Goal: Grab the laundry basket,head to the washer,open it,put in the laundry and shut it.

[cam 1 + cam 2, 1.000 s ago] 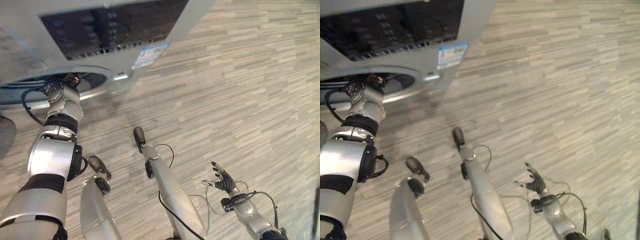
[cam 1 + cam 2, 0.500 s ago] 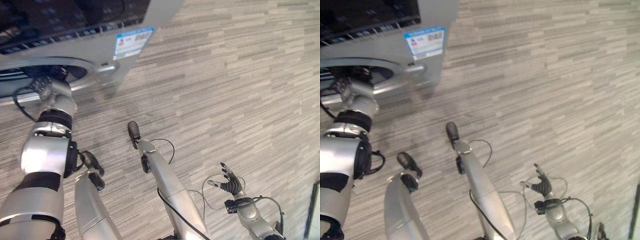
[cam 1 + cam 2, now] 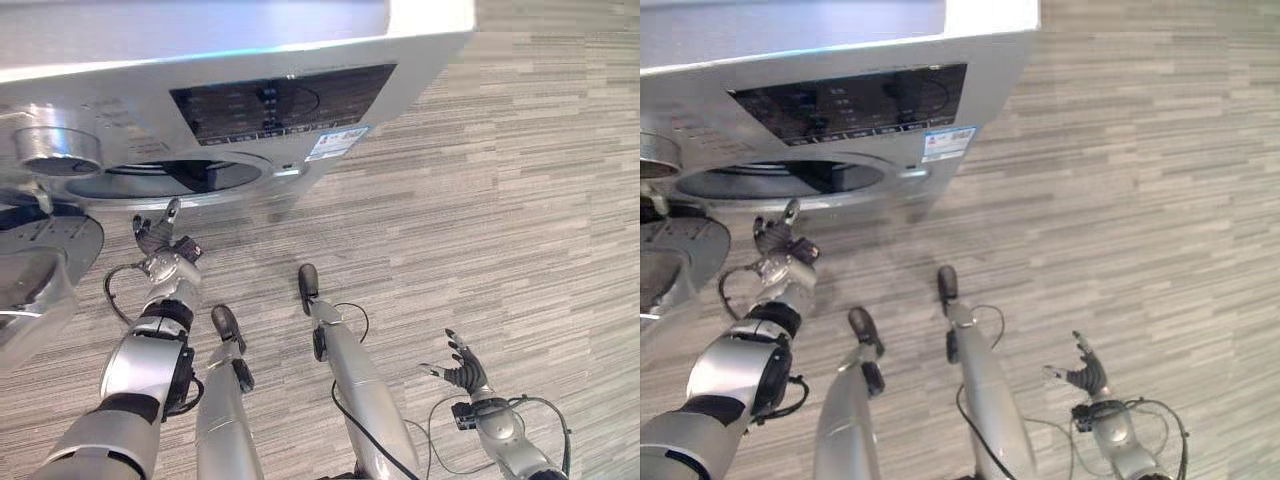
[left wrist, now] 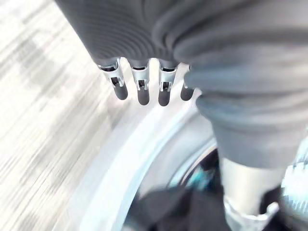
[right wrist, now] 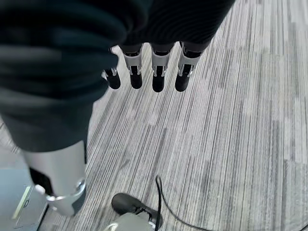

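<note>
Washer (door open) beyond empty left hand.

- One washer, at 11 o'clock
- One door, at 9 o'clock
- One label
- Two hands

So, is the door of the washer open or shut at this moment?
Open. The round door is swung out to the robot's left, and the dark drum opening of the washer is uncovered. The left hand hovers before it, fingers straight.
</note>
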Controlling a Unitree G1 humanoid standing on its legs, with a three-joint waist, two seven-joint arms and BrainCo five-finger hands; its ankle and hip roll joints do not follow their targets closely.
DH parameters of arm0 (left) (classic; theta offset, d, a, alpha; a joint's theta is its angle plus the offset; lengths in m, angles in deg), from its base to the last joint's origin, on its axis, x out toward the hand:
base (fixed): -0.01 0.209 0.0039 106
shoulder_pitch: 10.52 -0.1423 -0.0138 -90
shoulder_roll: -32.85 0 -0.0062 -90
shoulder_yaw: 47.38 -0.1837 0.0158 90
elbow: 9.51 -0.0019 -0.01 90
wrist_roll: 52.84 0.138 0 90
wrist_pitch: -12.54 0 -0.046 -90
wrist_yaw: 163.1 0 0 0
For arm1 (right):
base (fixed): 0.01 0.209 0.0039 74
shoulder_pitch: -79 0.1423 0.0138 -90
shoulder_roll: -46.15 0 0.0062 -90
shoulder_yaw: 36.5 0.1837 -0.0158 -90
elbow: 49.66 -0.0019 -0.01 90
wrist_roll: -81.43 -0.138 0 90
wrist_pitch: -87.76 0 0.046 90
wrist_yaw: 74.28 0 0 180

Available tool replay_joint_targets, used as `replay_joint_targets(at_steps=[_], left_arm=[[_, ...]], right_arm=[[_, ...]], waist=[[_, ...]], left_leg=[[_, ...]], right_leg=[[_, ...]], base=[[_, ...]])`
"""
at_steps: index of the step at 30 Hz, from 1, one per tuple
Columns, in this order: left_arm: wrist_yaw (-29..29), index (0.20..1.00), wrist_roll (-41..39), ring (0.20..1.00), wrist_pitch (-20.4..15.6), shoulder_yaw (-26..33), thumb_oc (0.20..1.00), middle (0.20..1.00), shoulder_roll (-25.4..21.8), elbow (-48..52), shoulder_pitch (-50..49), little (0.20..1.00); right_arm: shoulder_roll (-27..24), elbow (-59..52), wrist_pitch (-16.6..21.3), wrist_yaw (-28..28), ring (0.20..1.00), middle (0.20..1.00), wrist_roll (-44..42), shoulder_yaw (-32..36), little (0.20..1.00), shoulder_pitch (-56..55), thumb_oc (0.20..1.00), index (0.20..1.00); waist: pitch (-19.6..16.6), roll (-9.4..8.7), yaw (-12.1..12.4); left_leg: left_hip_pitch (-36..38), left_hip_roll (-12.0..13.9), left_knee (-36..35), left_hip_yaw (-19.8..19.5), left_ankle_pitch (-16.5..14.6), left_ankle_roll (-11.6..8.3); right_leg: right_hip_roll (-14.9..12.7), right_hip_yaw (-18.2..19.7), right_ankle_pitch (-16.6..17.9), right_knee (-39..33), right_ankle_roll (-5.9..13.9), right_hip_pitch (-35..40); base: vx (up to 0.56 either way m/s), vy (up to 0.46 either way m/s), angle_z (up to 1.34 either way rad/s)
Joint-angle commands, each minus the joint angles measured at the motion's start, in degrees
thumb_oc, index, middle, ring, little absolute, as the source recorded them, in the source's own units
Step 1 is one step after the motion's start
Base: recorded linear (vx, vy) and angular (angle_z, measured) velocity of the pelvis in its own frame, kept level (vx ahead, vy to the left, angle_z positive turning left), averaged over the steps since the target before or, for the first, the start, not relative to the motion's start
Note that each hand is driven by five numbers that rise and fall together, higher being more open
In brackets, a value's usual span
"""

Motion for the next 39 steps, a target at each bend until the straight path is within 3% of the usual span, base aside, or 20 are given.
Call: replay_joint_targets(at_steps=[1,4,8,13,14,19,23,27,31,35,39], left_arm=[[-0.2,1.000,-1.9,1.000,-3.5,5.2,1.000,1.000,-1.3,1.1,0.5,1.000],[-1.1,1.000,-1.9,1.000,-3.4,4.6,1.000,1.000,-0.6,1.1,0.2,1.000],[-1.9,1.000,4.7,1.000,-1.8,1.2,1.000,1.000,1.3,1.0,-2.7,1.000],[-6.4,1.000,14.0,1.000,1.9,-2.5,1.000,1.000,4.6,-0.9,-13.9,1.000],[-7.3,1.000,14.0,1.000,2.2,-2.1,1.000,1.000,5.3,-0.9,-15.8,1.000],[-12.6,1.000,8.5,1.000,2.4,2.1,1.000,1.000,8.5,0.3,-27.1,1.000],[-14.4,1.000,12.4,1.000,2.5,1.9,1.000,1.000,9.0,1.6,-34.5,1.000],[-13.6,1.000,19.8,1.000,2.3,-0.1,1.000,1.000,7.6,2.6,-38.6,1.000],[-11.5,1.000,26.3,1.000,1.8,-0.8,1.000,1.000,4.7,4.7,-40.0,1.000],[-7.8,1.000,34.9,1.000,2.3,-1.4,1.000,1.000,-2.2,6.7,-37.0,1.000],[-6.6,1.000,38.7,1.000,2.9,-0.2,1.000,1.000,-8.1,10.0,-35.4,1.000]], right_arm=[[-1.9,-0.8,-0.2,1.1,1.000,1.000,0.4,0.8,1.000,-1.2,1.000,1.000],[-2.2,-0.8,-0.4,0.9,1.000,1.000,0.5,0.6,1.000,-0.9,1.000,1.000],[-1.3,2.7,-0.8,0.5,1.000,1.000,0.9,0.2,1.000,-0.5,1.000,1.000],[1.5,11.0,-3.3,-2.0,1.000,1.000,0.4,1.6,1.000,1.2,1.000,1.000],[2.1,13.0,-3.6,-2.8,1.000,1.000,-0.4,2.4,1.000,1.3,1.000,1.000],[5.0,18.9,-5.4,-5.4,1.000,1.000,-1.5,5.7,1.000,1.4,1.000,1.000],[6.4,23.4,-6.1,-7.1,1.000,1.000,-1.2,7.9,1.000,1.3,1.000,1.000],[7.2,25.4,-6.8,-8.1,1.000,1.000,-1.6,9.2,1.000,1.1,1.000,1.000],[7.3,27.8,-7.3,-8.6,1.000,1.000,-0.9,10.2,1.000,0.3,1.000,1.000],[7.1,29.6,-7.7,-9.3,1.000,1.000,1.2,9.8,1.000,-0.4,1.000,1.000],[6.9,29.3,-8.0,-10.5,1.000,1.000,0.9,10.4,1.000,-1.6,1.000,1.000]], waist=[[2.5,0.91,-1.5],[2.6,0.64,-1.4],[2.6,0.86,-0.4],[1.7,2.29,1.9],[1.6,2.23,2.3],[-3.1,4.25,5.2],[-6.8,5.58,7.2],[-11.0,6.98,8.5],[-14.0,7.97,9.2],[-16.3,8.69,9.4],[-16.8,8.37,9.5]], left_leg=[[2.3,-1.2,2.6,-0.7,-3.7,1.73],[3.5,-1.6,1.8,-0.7,-3.1,1.70],[6.4,-2.2,0.1,-1.0,-1.6,1.84],[14.8,-3.0,-3.0,-1.9,-0.9,1.86],[15.9,-3.5,-3.9,-1.5,1.0,2.19],[25.8,-4.2,-10.7,-1.7,2.9,1.53],[32.2,-3.9,-15.8,-1.7,5.0,1.20],[37.1,-3.9,-21.1,-2.6,7.1,0.74],[38.5,-4.3,-21.6,-4.2,6.8,0.60],[39.5,-5.2,-21.6,-5.0,5.8,0.70],[39.9,-5.7,-21.6,-5.6,5.2,1.11]], right_leg=[[0.4,0.8,-0.4,-1.7,4.07,4.0],[0.2,1.1,0.7,-3.6,4.21,6.0],[0.0,0.5,1.1,-4.3,4.28,9.0],[-0.7,-0.2,-0.4,-3.3,3.96,16.3],[-1.2,-0.7,0.9,-4.0,3.46,17.3],[-1.4,-2.4,0.6,-8.5,3.88,27.1],[-1.7,-3.8,0.5,-12.0,4.19,33.3],[-1.8,-5.4,0.7,-15.6,4.60,38.3],[-2.5,-7.2,1.4,-18.9,5.13,42.4],[-3.9,-8.5,2.8,-21.2,6.34,45.2],[-4.6,-8.7,2.8,-21.0,6.83,46.1]], base=[[-0.04,0.049,0.09],[-0.04,0.029,0.02],[-0.03,0.000,-0.01],[0.02,0.004,0.03],[-0.01,0.008,0.05],[0.08,0.019,0.23],[0.06,0.023,0.20],[0.04,0.016,0.19],[0.07,0.049,0.38],[0.08,0.086,0.19],[0.06,0.080,0.07]])
